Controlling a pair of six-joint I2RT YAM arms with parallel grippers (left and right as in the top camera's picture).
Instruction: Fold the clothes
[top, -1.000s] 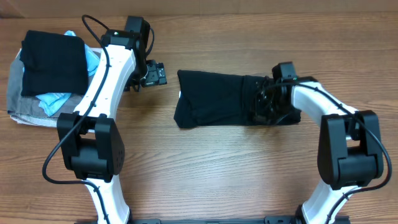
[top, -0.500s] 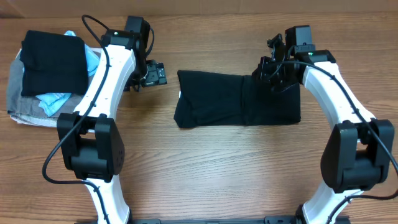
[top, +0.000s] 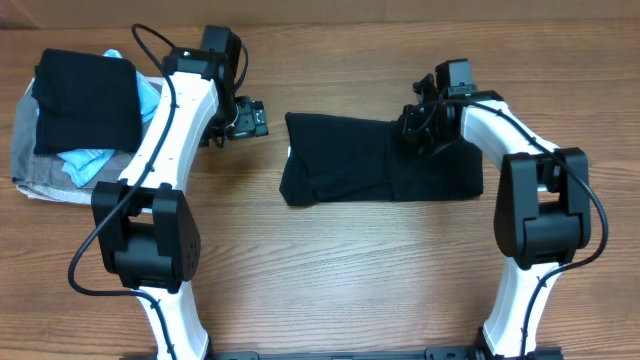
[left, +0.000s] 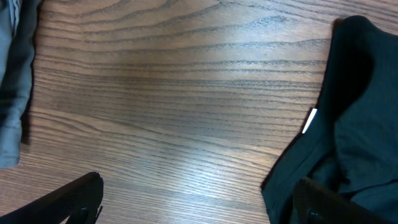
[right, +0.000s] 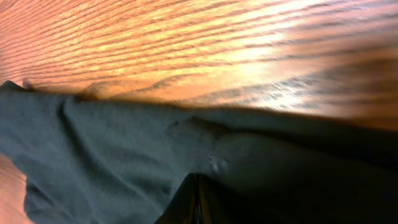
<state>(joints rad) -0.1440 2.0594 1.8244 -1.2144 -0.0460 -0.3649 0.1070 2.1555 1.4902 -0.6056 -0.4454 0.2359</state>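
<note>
The right gripper's (top: 418, 128) two fingers (right: 186, 208) are pressed together at the top edge of the one black T-shirt (top: 350, 160), which lies folded mid-table. The left gripper's (top: 248, 118) two fingers stand apart, empty, beside it. Far left, three garments are piled: black garment (top: 85, 100), light-blue garment (top: 85, 160), grey garment (top: 40, 180).

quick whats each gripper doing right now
left gripper: open, holding nothing.
right gripper: shut, over the black T-shirt near its far edge; whether it pinches fabric cannot be told.

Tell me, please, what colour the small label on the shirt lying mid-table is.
White label on the black T-shirt; clearest in the left wrist view.
</note>
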